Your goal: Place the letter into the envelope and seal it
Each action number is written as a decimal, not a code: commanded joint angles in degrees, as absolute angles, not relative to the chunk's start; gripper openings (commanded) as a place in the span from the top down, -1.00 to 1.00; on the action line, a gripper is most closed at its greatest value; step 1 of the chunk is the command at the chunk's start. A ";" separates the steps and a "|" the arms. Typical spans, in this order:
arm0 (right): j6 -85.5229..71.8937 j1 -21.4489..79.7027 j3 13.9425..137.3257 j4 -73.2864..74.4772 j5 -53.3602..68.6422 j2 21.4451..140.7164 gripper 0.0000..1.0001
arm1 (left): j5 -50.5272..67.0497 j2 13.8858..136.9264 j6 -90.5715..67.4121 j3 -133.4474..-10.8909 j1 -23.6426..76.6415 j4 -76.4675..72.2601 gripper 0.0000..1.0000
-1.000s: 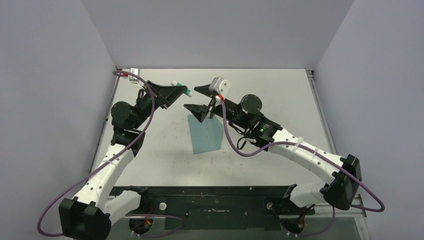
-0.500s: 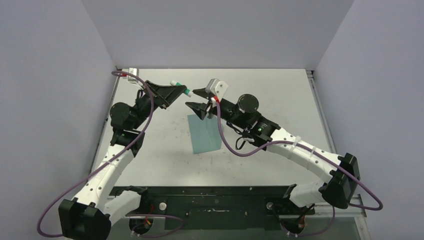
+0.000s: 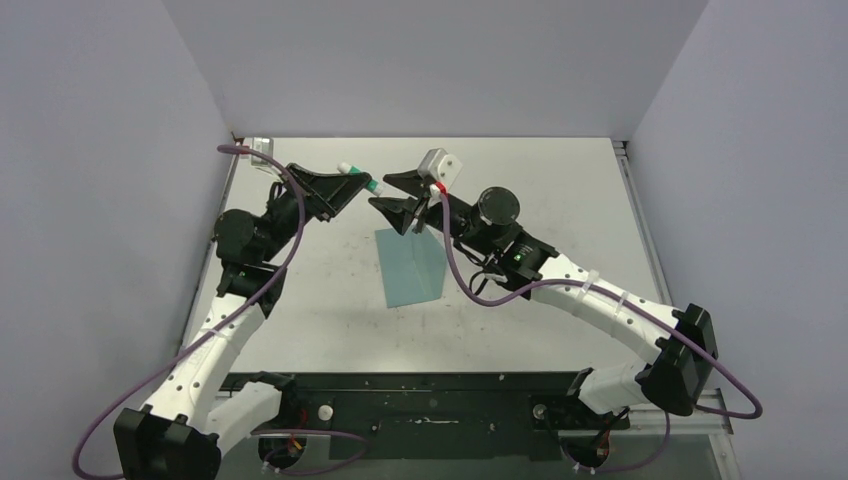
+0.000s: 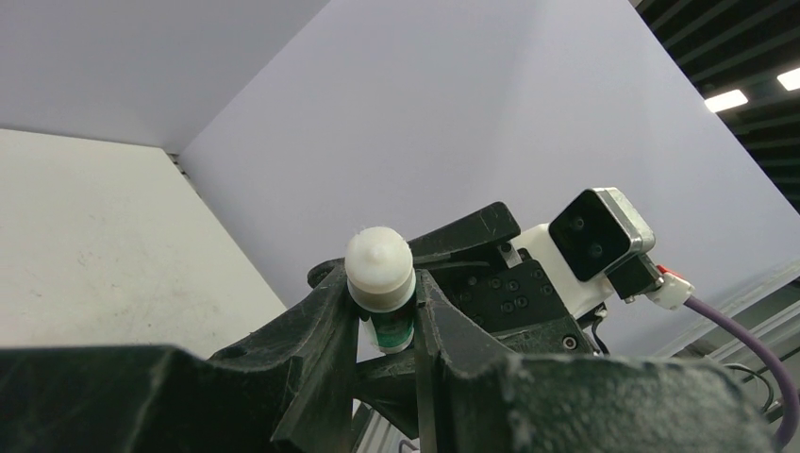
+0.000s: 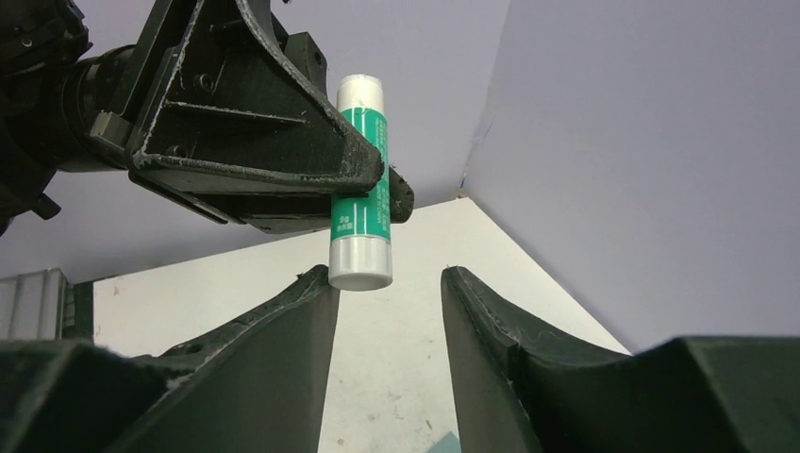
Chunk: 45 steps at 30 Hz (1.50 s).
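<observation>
Your left tool (image 3: 366,186), upper centre of the top view, is clamped on a small white and green glue stick (image 5: 358,189), raised off the counter (image 3: 570,200). Your right tool (image 3: 379,193) faces it from the right with its jaws spread apart. In the right wrist view, the stick's blunt end hangs just above that gap. The teal envelope (image 3: 410,266) lies flat on the counter, just below both tools at mid-frame.

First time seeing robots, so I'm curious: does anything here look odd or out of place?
Only mildly. The glue stick is up in the air, pinched in the left gripper, with the right gripper open at one end of it. The envelope lies slightly crooked below them. No spill or damage shows.
</observation>
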<state>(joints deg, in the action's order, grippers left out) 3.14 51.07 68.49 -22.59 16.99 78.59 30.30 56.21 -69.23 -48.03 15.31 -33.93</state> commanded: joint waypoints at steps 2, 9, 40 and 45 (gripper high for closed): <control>0.92 50.33 70.31 -27.32 18.08 78.81 0.05 | 31.10 54.92 -66.87 -48.54 15.11 -33.42 1.00; 0.02 50.05 70.24 -27.94 19.22 79.05 0.30 | 31.74 54.84 -66.11 -48.68 15.03 -32.46 1.00; -42.52 44.38 59.45 -46.06 20.31 80.56 -0.63 | 30.96 55.05 -65.48 -47.23 15.03 -36.85 1.00; -13.08 49.20 60.47 -40.52 15.91 78.13 -0.84 | 30.72 55.02 -74.74 -48.10 14.96 -35.47 1.00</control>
<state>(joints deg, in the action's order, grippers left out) -39.27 45.34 59.05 -44.27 20.51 81.38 31.29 56.07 -67.42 -46.63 15.29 -35.66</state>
